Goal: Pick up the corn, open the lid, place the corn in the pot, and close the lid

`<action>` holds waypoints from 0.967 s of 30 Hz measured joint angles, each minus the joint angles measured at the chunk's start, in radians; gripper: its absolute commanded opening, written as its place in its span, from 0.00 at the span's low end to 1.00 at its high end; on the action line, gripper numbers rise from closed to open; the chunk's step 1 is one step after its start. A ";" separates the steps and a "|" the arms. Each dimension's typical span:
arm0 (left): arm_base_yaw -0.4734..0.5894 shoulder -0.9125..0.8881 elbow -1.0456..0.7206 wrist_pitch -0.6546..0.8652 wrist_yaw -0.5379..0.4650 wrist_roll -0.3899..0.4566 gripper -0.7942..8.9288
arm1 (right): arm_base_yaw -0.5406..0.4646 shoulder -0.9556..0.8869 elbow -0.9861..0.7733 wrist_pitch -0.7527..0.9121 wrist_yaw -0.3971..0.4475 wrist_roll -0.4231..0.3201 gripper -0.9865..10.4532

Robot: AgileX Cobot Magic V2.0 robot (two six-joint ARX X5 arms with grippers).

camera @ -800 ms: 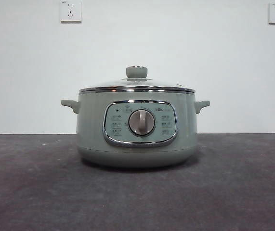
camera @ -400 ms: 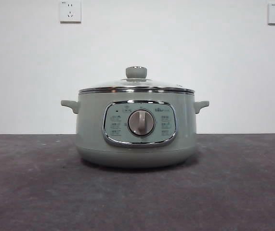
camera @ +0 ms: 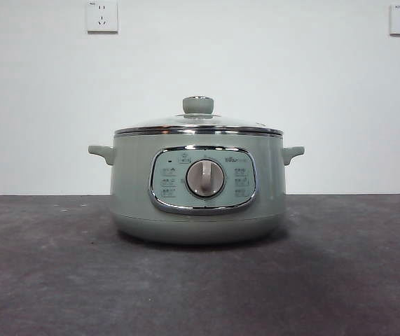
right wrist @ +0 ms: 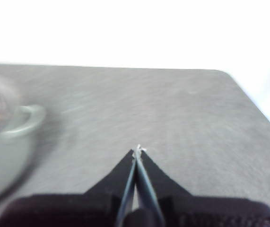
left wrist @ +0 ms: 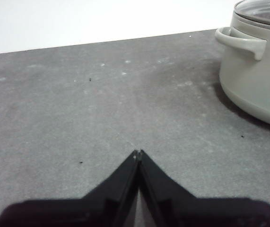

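The sage-green pot (camera: pixel 198 185) stands in the middle of the dark table, its dial panel facing the front view. The glass lid (camera: pixel 198 124) with its green knob sits shut on the pot. The corn is out of view in every frame. My left gripper (left wrist: pixel 138 152) is shut and empty above bare table, with the pot (left wrist: pixel 255 71) off to one side. My right gripper (right wrist: pixel 137 151) is also shut and empty, with the pot's handle (right wrist: pixel 28 120) a fair way off. Neither arm shows in the front view.
The dark grey table (camera: pixel 340 280) runs to a white wall with two sockets (camera: pixel 102 15) high up. The right wrist view shows the table's rounded corner (right wrist: pixel 229 75).
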State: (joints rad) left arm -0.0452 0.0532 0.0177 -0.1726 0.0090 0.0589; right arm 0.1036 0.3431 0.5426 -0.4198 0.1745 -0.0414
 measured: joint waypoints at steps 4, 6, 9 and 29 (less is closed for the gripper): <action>0.000 0.002 0.000 0.000 0.000 0.000 0.08 | -0.100 -0.148 -0.264 0.068 -0.127 -0.005 0.09; 0.000 0.002 0.000 0.000 0.000 0.000 0.08 | -0.122 -0.208 -0.356 0.068 -0.131 -0.007 0.09; 0.000 0.002 0.000 0.000 0.000 0.000 0.08 | -0.129 -0.280 -0.455 0.079 -0.131 -0.001 0.09; 0.000 0.003 0.000 0.001 0.000 0.000 0.08 | -0.129 -0.333 -0.518 0.231 -0.171 0.008 0.09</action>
State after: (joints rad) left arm -0.0452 0.0563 0.0177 -0.1715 0.0090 0.0589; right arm -0.0257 0.0097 0.0250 -0.1890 0.0032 -0.0338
